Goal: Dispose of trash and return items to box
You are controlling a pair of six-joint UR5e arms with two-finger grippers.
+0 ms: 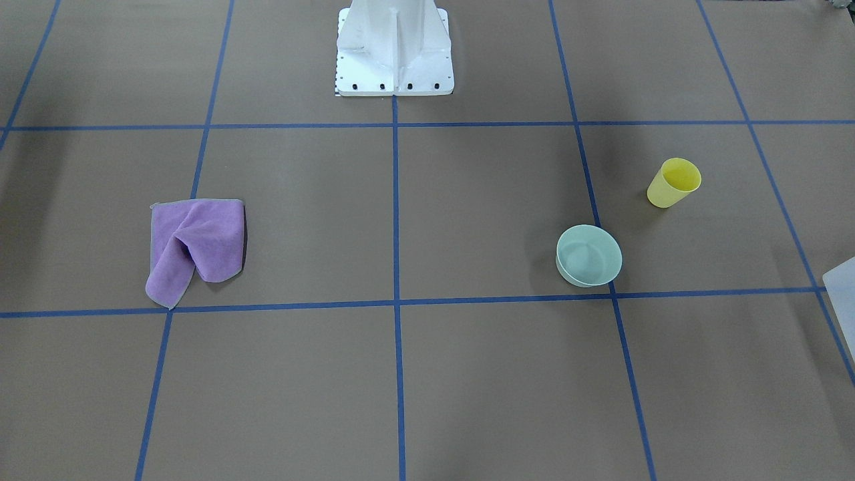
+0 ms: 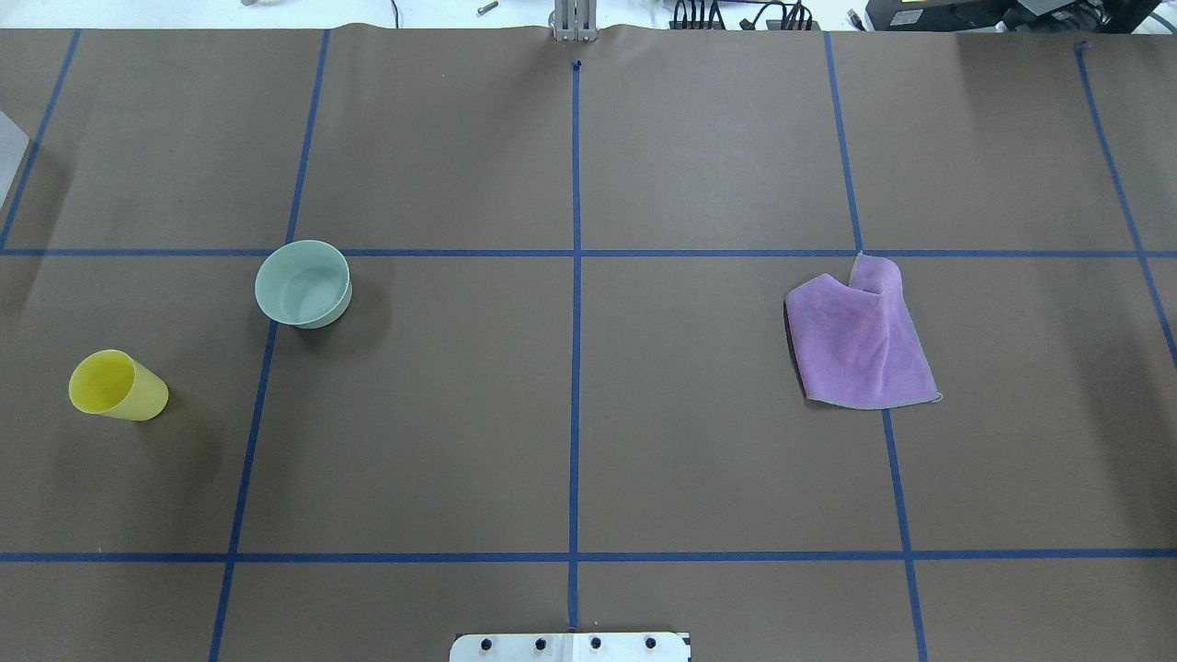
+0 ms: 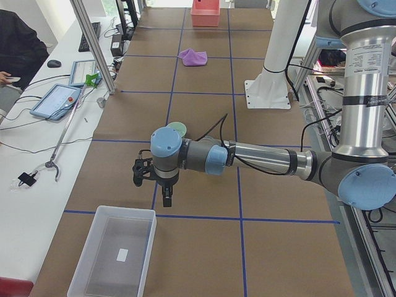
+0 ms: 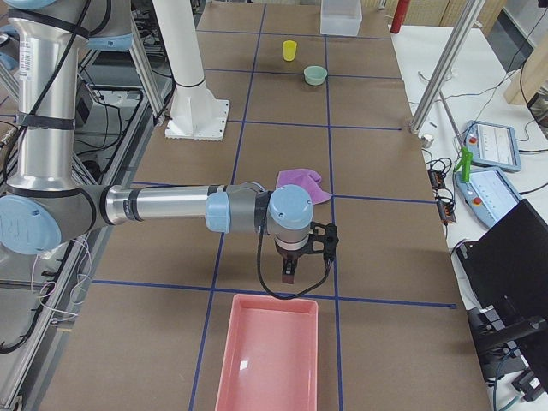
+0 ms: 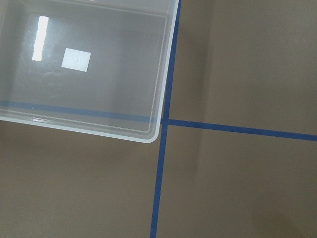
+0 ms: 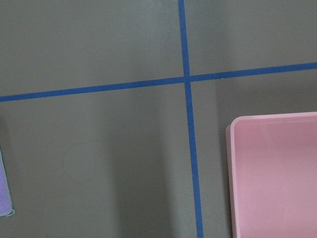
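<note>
The box point(image 3: 117, 250) is a pale, translucent tub at the table's end on my left. Its corner also shows in the left wrist view point(image 5: 84, 64), the front view point(image 1: 843, 294) and the overhead view point(image 2: 9, 152). It looks empty. A yellow cup point(image 2: 118, 386) and a pale green bowl point(image 2: 303, 283) stand upright on my left side. A purple cloth point(image 2: 860, 336) lies crumpled on my right side. My left gripper point(image 3: 166, 202) hangs above the table just short of the box. My right gripper point(image 4: 288, 277) hangs just short of a pink tray point(image 4: 270, 360). I cannot tell whether either gripper is open or shut.
The white robot pedestal point(image 1: 394, 47) stands at the table's middle back. The table is brown paper with a grid of blue tape point(image 2: 575, 368). An operator point(image 3: 18, 46) sits at a side desk with tablets. A metal post point(image 4: 441, 68) stands at the table's far edge.
</note>
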